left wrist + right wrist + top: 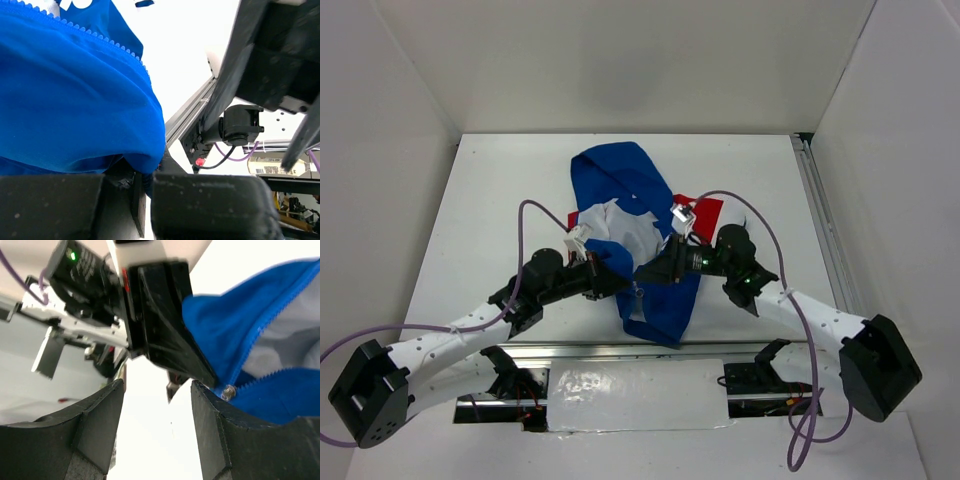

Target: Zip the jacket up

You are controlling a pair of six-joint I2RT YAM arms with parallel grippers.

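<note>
The jacket (620,175) is lying opened out on the worktop (490,200), pale lining (617,226) facing up, with worktop surface showing on every side of it. A fold of its blue front, at the hem end of the opening, is being pinched by the left end effector (610,272), which is clenched on the cloth. In the left wrist view a row of zipper teeth (107,44) is running along the raised fabric above that pinch. The right end effector (658,270) is being held just beside the same hem end, on the jacket's other front edge. It is released, its fingers (225,440) standing apart with nothing between them. A small metal piece (229,389), probably the zipper's slider or pin, is being shown at the foot of the teeth, just beside one of those fingers. The zipper is not yet being closed, and the two fronts are lying apart over most of the jacket. The step in hand is judged to be the setting-up of the zipper's foot, with one side being steadied while the other is being reached for. Next, the slider or its pull is likely needing to be caught by the right end effector and drawn towards the hood while the hem end is being tensioned by the left. Since the piece is small, a fine, well-aligned pinch is being called for.
</note>
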